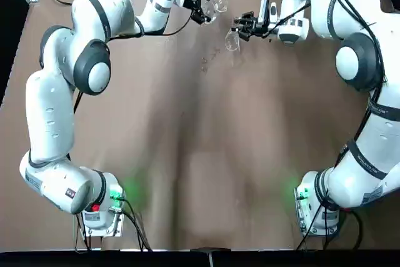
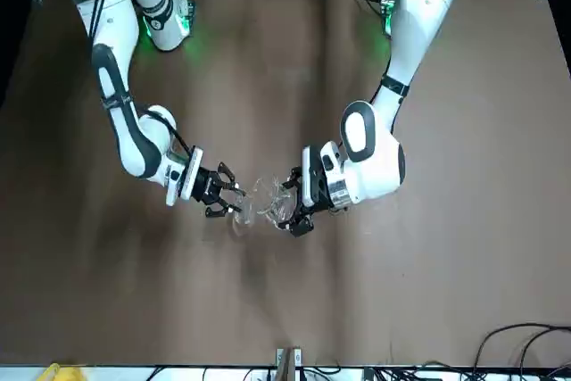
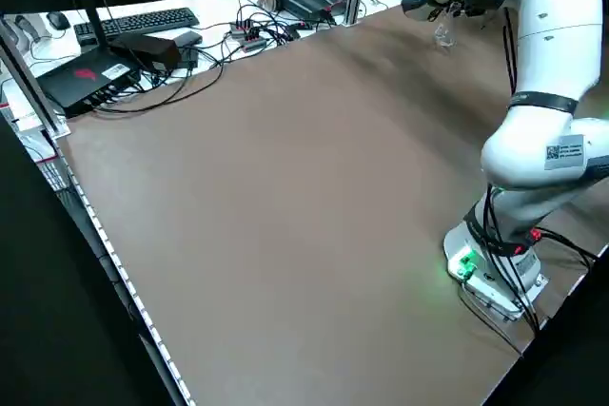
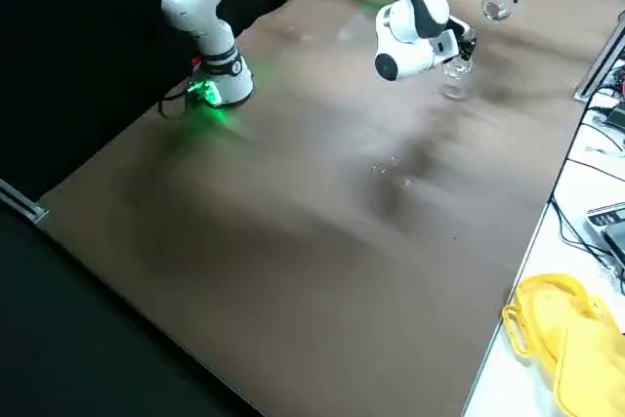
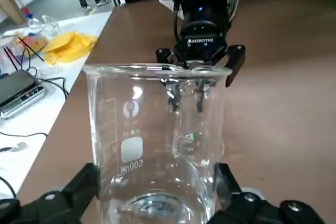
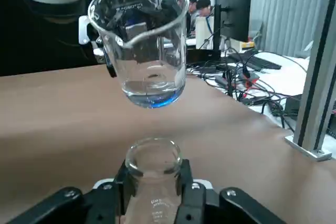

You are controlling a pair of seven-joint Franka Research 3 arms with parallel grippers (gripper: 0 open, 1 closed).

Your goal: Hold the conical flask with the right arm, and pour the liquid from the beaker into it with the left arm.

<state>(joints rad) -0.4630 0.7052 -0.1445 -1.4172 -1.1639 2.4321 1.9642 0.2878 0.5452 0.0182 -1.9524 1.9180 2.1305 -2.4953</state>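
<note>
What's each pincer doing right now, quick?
Left pincer: closed on the beaker, some liquid inside.
Right pincer: closed on the neck of the conical flask.

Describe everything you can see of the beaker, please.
The beaker is clear and looks like glass, with straight walls, a wide round rim, and pale printed markings, including a scale and a plain white patch. A little clear liquid lies in the bottom. It hangs above the table, tilted slightly, between the two fingers of the left arm's claw, which touch its sides. The flask's mouth is lower down, apart from it.
</note>
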